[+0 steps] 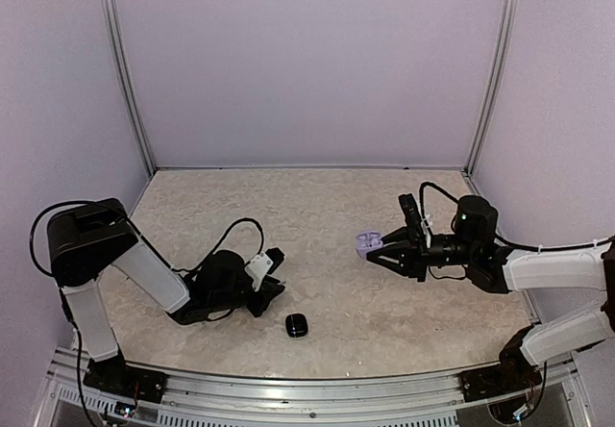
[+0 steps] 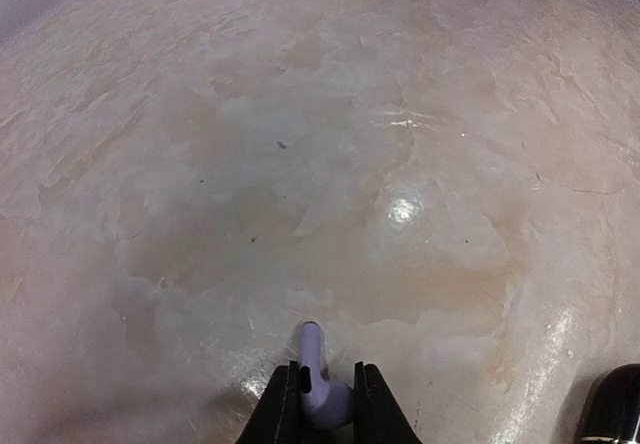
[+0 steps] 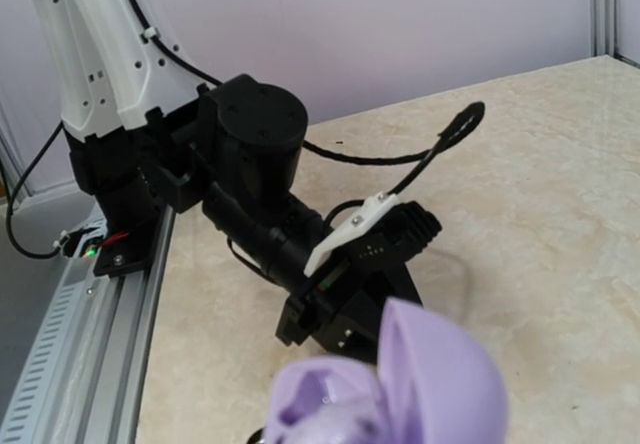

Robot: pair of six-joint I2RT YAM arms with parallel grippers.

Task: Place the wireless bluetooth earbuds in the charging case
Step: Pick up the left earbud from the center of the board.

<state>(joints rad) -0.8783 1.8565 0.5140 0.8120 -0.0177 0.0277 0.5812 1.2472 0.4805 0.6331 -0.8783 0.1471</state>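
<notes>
Lavender earbud (image 2: 316,366) sits pinched between the fingers of the left end effector (image 2: 325,402), low over the marbled tabletop (image 2: 400,114). The right end effector (image 1: 385,252) is clamped on the open lavender charging case (image 1: 366,243), well apart. A small black case (image 1: 296,325) lies near the front edge; wide stone stretches toward the back wall (image 1: 307,62).

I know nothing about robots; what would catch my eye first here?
The right end effector holds an open lavender charging case at the right of the table. The left end effector, low at left, pinches a tiny lavender earbud. A small black case lies between the arms.
</notes>
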